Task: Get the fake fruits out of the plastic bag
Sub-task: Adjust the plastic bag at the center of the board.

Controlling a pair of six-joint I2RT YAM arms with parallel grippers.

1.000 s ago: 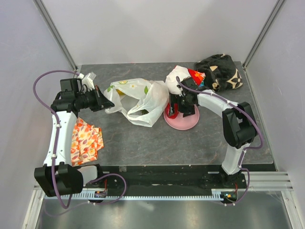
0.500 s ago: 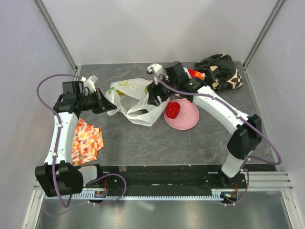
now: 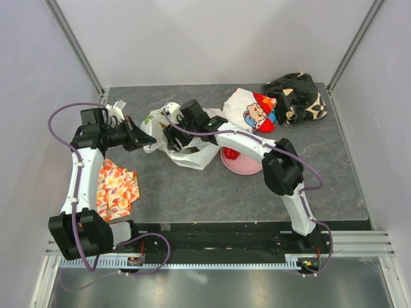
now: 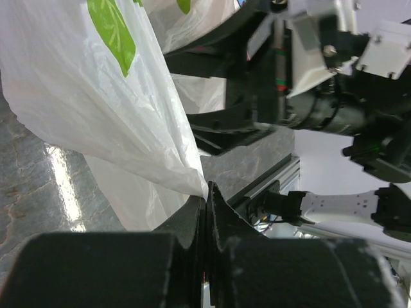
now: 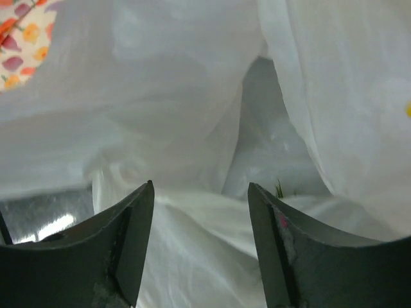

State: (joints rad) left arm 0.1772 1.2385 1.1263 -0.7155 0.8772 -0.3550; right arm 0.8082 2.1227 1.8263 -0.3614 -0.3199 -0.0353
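The plastic bag (image 3: 192, 144) lies left of the table's middle with its mouth open toward the left. My left gripper (image 3: 141, 139) is shut on the bag's left edge and holds it up; in the left wrist view its jaws (image 4: 207, 194) pinch the thin white film (image 4: 96, 96). My right gripper (image 3: 169, 137) is open and reaches into the bag's mouth. In the right wrist view its jaws (image 5: 201, 192) stand apart over crumpled bag film (image 5: 180, 115), holding nothing. A small green tip (image 5: 279, 188) pokes out of a fold. A shiny red fruit (image 3: 232, 154) lies on the pink plate (image 3: 247, 168).
A white cloth with a cartoon person (image 3: 252, 110) and a black patterned cloth (image 3: 297, 96) lie at the back right. An orange patterned cloth (image 3: 115, 186) lies near the left arm. The right arm (image 4: 308, 83) crosses close in front of the left gripper.
My right gripper let go of the red fruit on the pink plate, then swung left and went open into the bag's mouth. My left gripper kept its hold on the bag.
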